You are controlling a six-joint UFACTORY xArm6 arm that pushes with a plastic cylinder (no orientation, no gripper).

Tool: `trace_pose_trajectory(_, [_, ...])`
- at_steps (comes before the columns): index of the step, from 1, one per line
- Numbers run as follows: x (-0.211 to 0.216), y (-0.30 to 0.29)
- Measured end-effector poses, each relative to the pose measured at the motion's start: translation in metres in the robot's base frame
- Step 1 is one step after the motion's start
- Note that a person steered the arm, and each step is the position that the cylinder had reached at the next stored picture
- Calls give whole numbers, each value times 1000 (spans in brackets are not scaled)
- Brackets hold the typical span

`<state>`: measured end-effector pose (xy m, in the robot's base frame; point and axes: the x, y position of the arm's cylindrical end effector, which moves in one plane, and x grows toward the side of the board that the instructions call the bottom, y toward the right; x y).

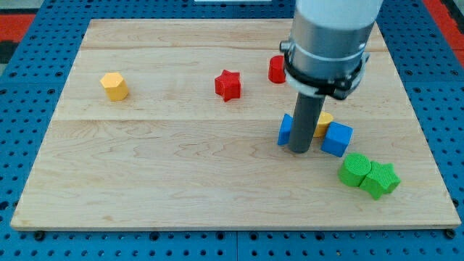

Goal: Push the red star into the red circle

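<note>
Camera view: my tip (299,150) amid blue blocks (337,138); no pincer; red star (228,85) apart.

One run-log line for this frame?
my tip: among blue blocks, lower right | red star: untouched, left of red circle | gap between them | push not yet begun

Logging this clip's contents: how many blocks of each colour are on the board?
Red: 2, star and circle, partly hidden by the arm.
Yellow: 2, hexagon and a piece behind the rod.
Blue: 2, cube and a block left of my tip.
Green: 2, block and star, touching.
Total: 8
</note>
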<state>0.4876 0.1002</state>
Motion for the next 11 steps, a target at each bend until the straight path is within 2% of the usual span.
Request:
trace_pose_trajectory(2, [-14,-12])
trace_pose_trajectory(3, [-12,-66])
trace_pose_trajectory(4, [-38,-118])
trace_pose_trajectory(5, [-82,-154])
trace_pose_trajectory(7, [-162,-14])
trace_pose_trajectory(8, [-176,16])
trace_pose_trajectory(9, [-176,-26])
trace_pose_trajectory(10, [-244,-27])
trace_pose_trajectory(11, [-256,16])
